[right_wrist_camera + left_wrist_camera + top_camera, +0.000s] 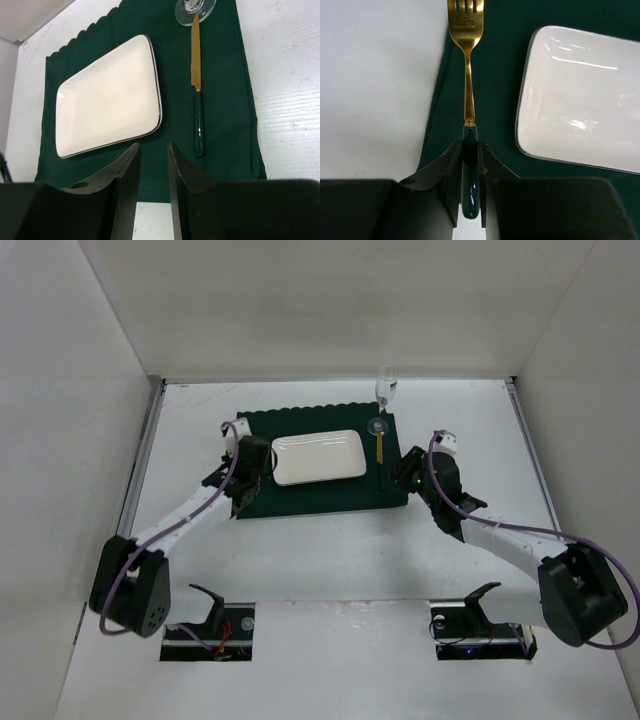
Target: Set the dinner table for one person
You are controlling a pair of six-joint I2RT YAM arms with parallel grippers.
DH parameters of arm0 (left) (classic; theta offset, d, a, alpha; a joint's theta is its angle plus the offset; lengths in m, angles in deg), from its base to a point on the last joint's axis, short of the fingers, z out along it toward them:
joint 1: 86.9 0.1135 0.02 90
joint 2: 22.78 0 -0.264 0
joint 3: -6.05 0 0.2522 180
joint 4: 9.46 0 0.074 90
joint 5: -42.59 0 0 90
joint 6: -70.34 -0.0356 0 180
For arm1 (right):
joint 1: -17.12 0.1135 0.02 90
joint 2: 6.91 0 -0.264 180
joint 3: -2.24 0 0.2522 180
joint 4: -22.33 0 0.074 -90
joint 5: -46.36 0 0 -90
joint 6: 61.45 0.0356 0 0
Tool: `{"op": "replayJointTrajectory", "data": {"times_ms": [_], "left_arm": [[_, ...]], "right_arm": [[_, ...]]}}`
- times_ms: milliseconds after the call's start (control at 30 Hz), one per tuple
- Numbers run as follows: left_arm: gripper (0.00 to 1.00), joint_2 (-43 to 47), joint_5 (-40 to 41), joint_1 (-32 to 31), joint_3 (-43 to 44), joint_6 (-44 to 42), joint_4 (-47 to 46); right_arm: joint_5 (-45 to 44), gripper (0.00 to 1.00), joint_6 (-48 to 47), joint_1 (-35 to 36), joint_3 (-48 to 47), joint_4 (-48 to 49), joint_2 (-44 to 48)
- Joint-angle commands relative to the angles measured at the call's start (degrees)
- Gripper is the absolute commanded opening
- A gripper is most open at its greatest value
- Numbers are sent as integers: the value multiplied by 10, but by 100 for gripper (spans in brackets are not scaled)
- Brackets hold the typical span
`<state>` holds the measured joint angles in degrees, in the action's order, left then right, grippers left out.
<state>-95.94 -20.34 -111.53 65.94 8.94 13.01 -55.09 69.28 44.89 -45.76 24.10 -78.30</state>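
Only the left wrist camera shows what the left gripper (470, 150) carries. It has a gold fork (468, 75) with a dark green handle, pinched at that handle between the two black fingers. The fork runs along the left edge of the dark green scallop-edged cloth placemat (320, 498), tines away from the camera. It is beside a short end of the white rectangular plate (580, 95). From overhead the fork is hidden behind the gripper.

The right wrist camera shows the right gripper (152, 146) with its fingers slightly apart and nothing between them. It is by the placemat's right edge. Beyond it a gold knife (197, 85) with a dark green handle lies right of the plate. Its tip is at the foot of a clear stemmed glass (386, 388).

Overhead, the glass stands upright at the placemat's far right corner. The large matte white dinner table (340, 560) carries everything, with the placemat on its far half. Metal edge strips (143, 455) run along its sides, and plain white walls (330, 300) enclose it.
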Motion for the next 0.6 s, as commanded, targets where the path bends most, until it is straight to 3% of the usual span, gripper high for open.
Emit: {"op": "replayJointTrajectory", "data": {"times_ms": [0,233,567], "left_arm": [[5,-61,8,-8,38,-99,-19],[5,-163,11,-7,91,-146,-32],[6,-228,6,1,107,-152,-48]], "right_arm": [[-6,34,-7,0,-5,38,-2],[-5,34,-7,0,-5,38,-7],[-7,34,-9,0,-7,35,-3]]}}
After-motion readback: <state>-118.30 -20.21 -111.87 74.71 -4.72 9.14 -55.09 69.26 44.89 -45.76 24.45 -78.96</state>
